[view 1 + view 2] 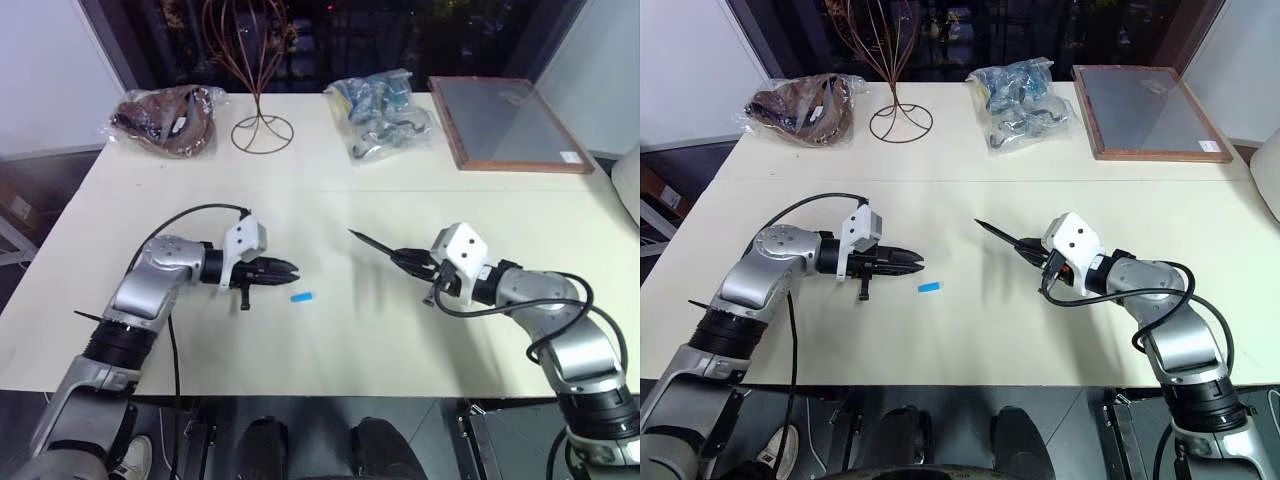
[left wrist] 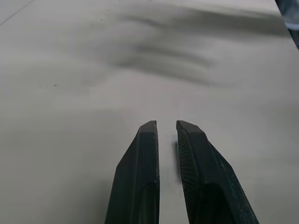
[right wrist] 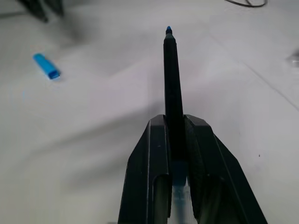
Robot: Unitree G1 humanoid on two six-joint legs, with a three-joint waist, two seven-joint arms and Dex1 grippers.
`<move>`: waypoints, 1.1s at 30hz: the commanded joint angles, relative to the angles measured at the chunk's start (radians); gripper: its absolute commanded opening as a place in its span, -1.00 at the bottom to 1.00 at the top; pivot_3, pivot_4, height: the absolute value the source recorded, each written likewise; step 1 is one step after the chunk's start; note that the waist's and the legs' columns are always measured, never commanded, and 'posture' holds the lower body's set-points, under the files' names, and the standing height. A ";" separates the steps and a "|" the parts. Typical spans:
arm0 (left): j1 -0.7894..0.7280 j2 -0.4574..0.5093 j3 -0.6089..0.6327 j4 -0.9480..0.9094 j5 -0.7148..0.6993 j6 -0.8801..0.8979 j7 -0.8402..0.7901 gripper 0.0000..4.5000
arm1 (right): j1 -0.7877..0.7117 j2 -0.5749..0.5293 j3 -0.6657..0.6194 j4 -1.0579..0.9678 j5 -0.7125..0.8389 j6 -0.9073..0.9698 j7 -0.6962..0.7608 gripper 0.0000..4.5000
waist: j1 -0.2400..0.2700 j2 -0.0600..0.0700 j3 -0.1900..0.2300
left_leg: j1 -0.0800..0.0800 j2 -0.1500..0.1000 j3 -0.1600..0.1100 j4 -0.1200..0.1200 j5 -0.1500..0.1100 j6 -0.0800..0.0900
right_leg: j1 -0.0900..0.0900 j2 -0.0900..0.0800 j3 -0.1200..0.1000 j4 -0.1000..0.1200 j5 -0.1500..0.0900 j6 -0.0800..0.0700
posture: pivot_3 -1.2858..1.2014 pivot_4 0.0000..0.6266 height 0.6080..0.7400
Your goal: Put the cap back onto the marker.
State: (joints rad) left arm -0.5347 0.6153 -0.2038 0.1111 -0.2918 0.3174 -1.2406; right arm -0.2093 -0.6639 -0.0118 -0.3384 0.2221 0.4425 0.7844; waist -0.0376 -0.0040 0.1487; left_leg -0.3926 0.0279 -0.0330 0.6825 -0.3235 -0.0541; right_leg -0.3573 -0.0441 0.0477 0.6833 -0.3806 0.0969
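So the right claw is clamped shut on the marker, holding it off the table with the bare tip poking out toward the left arm. The left claw is nearly closed with nothing in it, hovering low over the table. The cap lies flat on the table toward the near edge, just beside the left claw's tips and a bit closer to the robot. Its long axis runs roughly side to side. Left arm's clearly nearer, so I'd guess it grabs the cap next.
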 commanded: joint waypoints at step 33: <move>0.123 -0.072 -0.021 0.065 0.138 -0.266 0.112 0.94 | 0.180 -0.041 -0.039 -0.271 0.132 0.170 -0.064 -1.00 | 0.002 0.000 0.000 | 0.000 0.000 0.000 0.000 0.000 0.000 | 0.000 0.000 0.000 -0.001 0.000 0.000 | 0.03 -0.52 1.00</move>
State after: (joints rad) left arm -0.4101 0.5432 -0.2227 0.1803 -0.1608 0.0730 -1.1252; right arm -0.0347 -0.6943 -0.0170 -0.5673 0.3398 0.6207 0.7218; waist -0.0354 -0.0040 0.1487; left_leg -0.3924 0.0279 -0.0329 0.6826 -0.3238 -0.0537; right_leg -0.3575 -0.0436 0.0481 0.6828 -0.3806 0.0969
